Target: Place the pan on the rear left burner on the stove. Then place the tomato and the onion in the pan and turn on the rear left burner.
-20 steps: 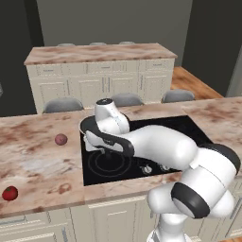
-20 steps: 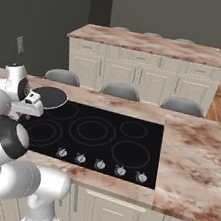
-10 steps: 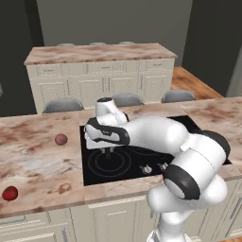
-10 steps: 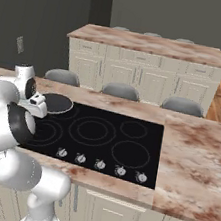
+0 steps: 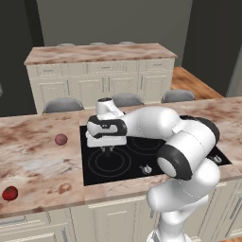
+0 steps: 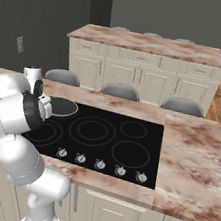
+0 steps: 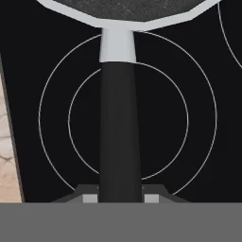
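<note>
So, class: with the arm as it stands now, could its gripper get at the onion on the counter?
Probably not yet: the gripper is shut on the pan handle over the stove. The onion lies unobstructed on the counter beside it.

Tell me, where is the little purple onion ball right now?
In the left base view, the small dull pinkish-purple onion sits on the marble counter, just left of the black glass stove. The bright red tomato lies nearer the counter's front edge.

No readable text, labels or numbers anywhere.
</note>
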### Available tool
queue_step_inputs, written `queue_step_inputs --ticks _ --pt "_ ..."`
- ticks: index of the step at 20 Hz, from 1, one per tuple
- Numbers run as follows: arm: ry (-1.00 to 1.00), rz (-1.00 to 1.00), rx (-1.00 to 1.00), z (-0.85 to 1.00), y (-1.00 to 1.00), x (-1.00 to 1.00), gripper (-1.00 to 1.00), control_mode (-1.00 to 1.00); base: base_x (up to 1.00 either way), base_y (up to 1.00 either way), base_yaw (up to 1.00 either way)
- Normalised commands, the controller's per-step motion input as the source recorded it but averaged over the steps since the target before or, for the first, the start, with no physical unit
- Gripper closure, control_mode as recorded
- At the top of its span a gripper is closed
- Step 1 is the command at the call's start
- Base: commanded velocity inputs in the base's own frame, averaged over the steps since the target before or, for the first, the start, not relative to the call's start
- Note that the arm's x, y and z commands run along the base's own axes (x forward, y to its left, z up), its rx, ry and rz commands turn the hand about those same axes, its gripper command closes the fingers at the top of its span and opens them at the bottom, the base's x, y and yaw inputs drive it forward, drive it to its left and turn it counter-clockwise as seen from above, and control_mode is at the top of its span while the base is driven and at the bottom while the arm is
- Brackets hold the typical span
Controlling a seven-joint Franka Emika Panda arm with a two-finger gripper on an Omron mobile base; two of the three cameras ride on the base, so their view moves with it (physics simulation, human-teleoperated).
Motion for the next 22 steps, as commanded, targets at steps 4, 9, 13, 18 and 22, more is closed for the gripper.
queue_step_inputs --ticks 4,9,13,18,22 --pt "0.00 0.00 0.00 -0.23 0.00 0.21 1.00 -1.00 0.00 0.00 0.00" --pt "0.00 0.00 0.00 -0.19 0.00 0.17 1.00 -1.00 0.00 0.00 0.00" --pt "0.00 0.00 0.00 -0.15 0.00 0.16 1.00 -1.00 0.00 0.00 0.00" --pt "0.00 0.00 0.00 -0.19 0.01 0.20 1.00 -1.00 0.00 0.00 0.00" --pt "0.00 0.00 0.00 -0.14 0.07 0.18 1.00 -1.00 0.00 0.00 0.00"
